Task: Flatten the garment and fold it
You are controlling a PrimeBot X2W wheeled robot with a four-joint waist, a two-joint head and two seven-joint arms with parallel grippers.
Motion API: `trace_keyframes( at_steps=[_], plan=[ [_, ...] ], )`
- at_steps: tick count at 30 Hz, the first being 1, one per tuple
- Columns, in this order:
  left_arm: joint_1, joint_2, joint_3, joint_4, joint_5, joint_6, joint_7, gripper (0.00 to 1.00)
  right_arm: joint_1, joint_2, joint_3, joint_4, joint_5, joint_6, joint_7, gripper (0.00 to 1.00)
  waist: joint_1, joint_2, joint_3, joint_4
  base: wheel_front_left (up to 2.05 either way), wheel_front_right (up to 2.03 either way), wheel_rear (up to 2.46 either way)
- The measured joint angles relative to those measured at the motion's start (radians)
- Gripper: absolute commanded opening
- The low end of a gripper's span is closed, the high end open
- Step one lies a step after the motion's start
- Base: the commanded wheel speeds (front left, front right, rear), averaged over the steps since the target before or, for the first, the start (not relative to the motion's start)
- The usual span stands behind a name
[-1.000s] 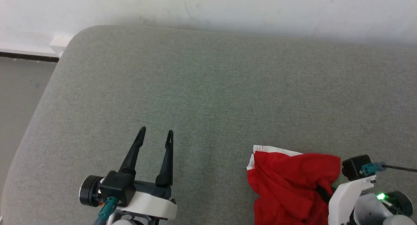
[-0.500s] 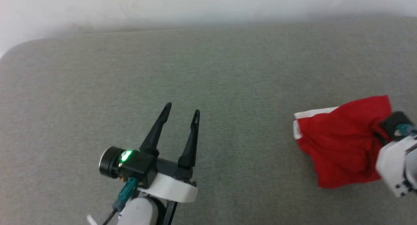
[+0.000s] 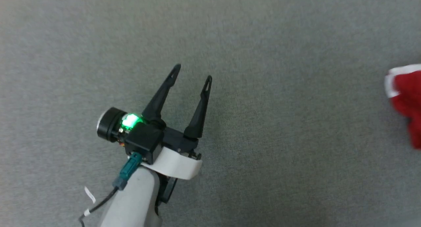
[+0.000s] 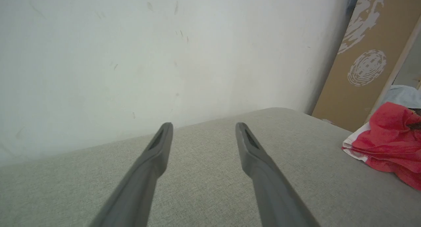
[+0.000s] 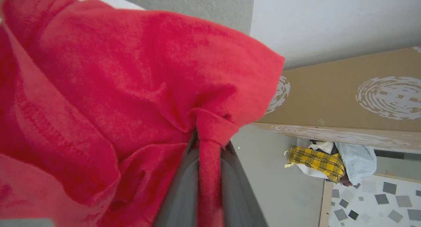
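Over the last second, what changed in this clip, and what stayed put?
The head camera swung, shifting its whole picture. Measured against the left gripper, the red shorts went further to the robot's right, carried by the right gripper, which is still shut on a fold of them. The left gripper stayed open and empty over the grey cushion.

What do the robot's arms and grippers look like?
The left gripper has two tapering black fingers with slotted tips, a black body with a green light, a white collar and a pale grey forearm; a teal plug feeds a black cable. The right gripper shows dark grey fingers.
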Motion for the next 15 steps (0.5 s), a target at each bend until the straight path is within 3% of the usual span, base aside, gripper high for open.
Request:
trace_keyframes(
  at_steps=[7,15],
  plan=[
    [-0.041,0.018,0.013,-0.028,0.007,0.000,0.000,1.00,-0.073,-0.007,-0.096,0.204,-0.041,0.000,-0.145,0.00,0.0000,0.0000,0.127,-0.003,0.00,0.00,0.00],
    [-0.045,0.027,0.015,-0.041,0.009,0.000,0.000,1.00,-0.143,0.030,-0.168,0.363,-0.099,0.000,-0.179,0.00,-0.0001,0.0000,0.216,0.017,0.00,0.00,0.00]
  ],
)
